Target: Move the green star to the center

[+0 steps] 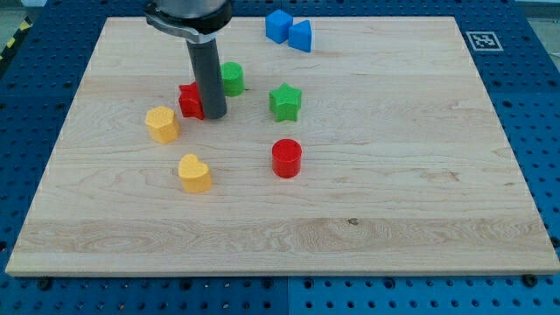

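Note:
The green star (285,101) lies on the wooden board (394,175), a little above and left of the board's middle. My tip (214,115) rests on the board well to the left of the star, touching the right side of a red block (191,101) that the rod partly hides. A green round block (232,78) sits just above and to the right of the tip, between the rod and the star.
A red cylinder (286,158) stands below the star. Two yellow blocks lie at the left, one (162,123) beside the red block and a heart-like one (194,172) lower down. Two blue blocks (279,25) (301,36) sit at the top edge.

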Robot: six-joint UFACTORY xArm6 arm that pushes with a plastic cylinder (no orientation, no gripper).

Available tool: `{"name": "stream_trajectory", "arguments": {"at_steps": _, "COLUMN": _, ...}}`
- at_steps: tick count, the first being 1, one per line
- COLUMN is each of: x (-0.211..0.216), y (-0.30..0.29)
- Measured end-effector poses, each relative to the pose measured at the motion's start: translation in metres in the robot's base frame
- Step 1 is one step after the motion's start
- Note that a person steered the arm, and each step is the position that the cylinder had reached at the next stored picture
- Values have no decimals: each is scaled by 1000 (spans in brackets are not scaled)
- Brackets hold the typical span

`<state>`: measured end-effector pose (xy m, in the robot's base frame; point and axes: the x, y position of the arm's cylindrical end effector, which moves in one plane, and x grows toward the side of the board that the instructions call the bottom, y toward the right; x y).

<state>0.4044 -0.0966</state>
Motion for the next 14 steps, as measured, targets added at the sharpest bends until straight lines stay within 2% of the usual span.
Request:
{"name": "stream_trajectory", "arguments": {"at_steps": 3, "x": 24, "y": 5}}
{"name": "stream_trajectory", "arguments": {"at_steps": 7, "x": 41, "y": 166}}
{"name": "stream_trajectory", "arguments": {"at_steps": 9, "x": -32, "y": 164}}
{"name": "stream_trajectory", "arguments": {"at_steps": 10, "x": -41, "y": 161}}
{"name": "stream_trajectory", "arguments": {"at_steps": 12, "x": -41, "y": 119}}
{"name": "stream_trajectory", "arguments": {"at_steps": 14, "x": -31, "y": 119}}
